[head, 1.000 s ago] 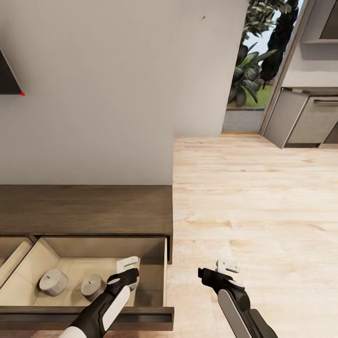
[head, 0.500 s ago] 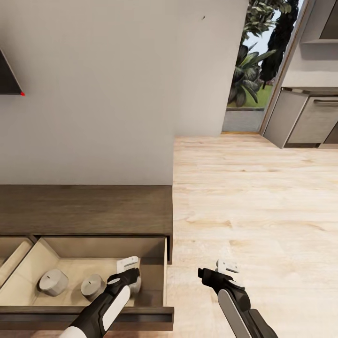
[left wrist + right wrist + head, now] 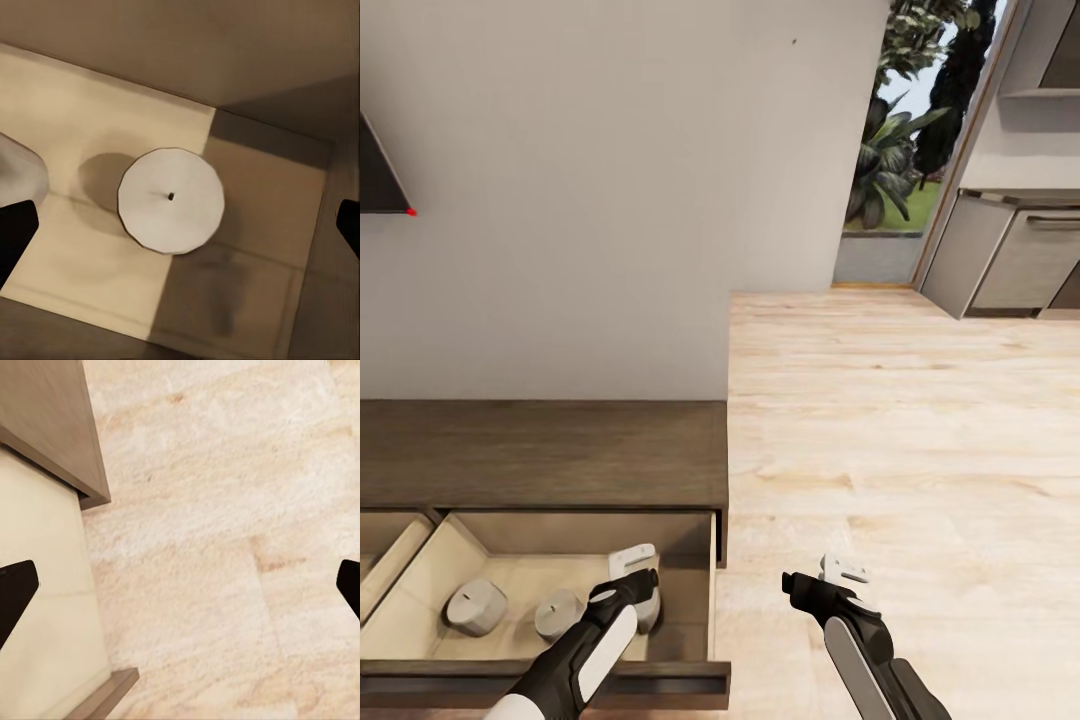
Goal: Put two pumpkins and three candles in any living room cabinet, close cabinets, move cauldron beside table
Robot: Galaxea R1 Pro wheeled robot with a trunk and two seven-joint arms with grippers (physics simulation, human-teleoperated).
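Three candles sit in the open cabinet drawer (image 3: 680, 540): two (image 3: 475, 607) (image 3: 558, 614) side by side, the third (image 3: 171, 199) right under my left end effector (image 3: 635, 578), which is spread wide and empty. My right end effector (image 3: 838, 575), also open and empty, hangs over the floor (image 3: 900, 430) beside the cabinet (image 3: 540, 450). I judge candles done; pumpkins, closing drawers and cauldron remain.

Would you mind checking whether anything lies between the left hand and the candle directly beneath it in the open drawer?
Nothing visible does: the left hand hangs open above the candle, with bare drawer floor around it.
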